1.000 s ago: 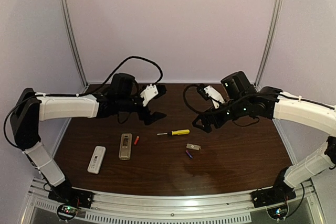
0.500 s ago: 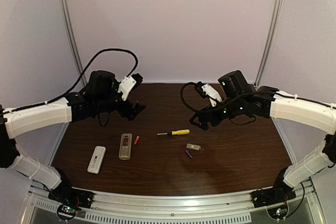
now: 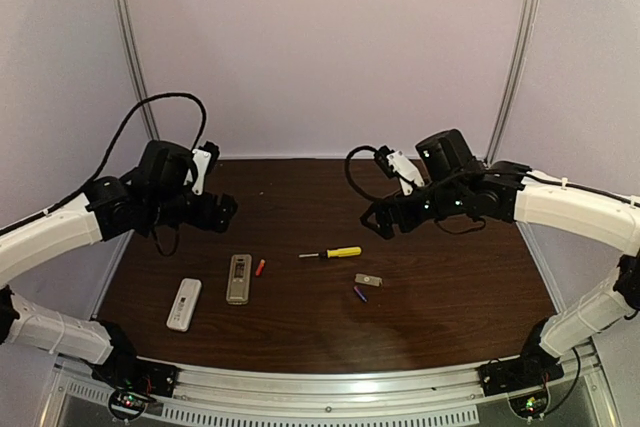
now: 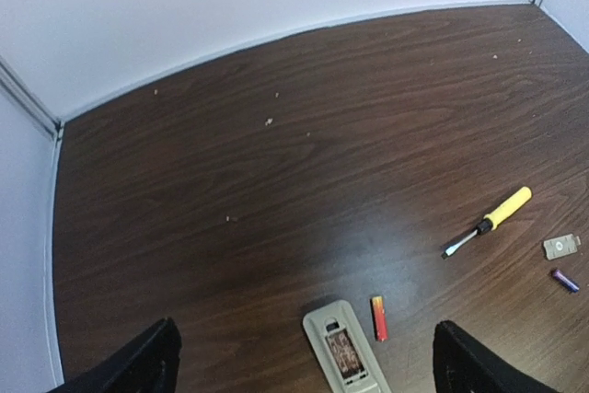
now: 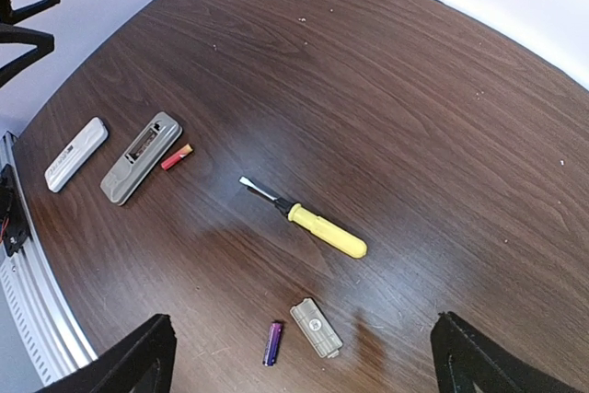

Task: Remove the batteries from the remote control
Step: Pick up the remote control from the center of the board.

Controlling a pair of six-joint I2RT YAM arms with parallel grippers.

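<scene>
Overhead view with two wrist views of a dark wooden bench point(image 3: 450, 297).

The left pincer point(image 3: 218, 211) hangs above the far left part of the bench, its fingers wide apart and holding nothing. The right pincer point(image 3: 380, 224) hangs above the far right-centre, its fingers likewise spread and empty. Neither touches anything on the bench.

A grey remote point(image 3: 238, 278) lies flat at the near left, its open battery compartment facing up. What is inside the compartment cannot be made out. A red battery point(image 3: 260, 267) lies on the bench just to the right of this remote, beside its far end. One end of the battery looks orange, and the views do not show whether this is one cell or two lying end to end. A purple battery point(image 3: 359, 294) lies on the bench right of centre, well apart from the grey remote. Just beyond it, on the far side, rests a small grey cover plate point(image 3: 368, 280).

A yellow-handled screwdriver point(image 3: 332, 253) lies near the centre of the bench, its handle to the right and its tip to the left. A white remote point(image 3: 184, 304) lies to the left of the grey remote, slightly nearer the front edge.
</scene>
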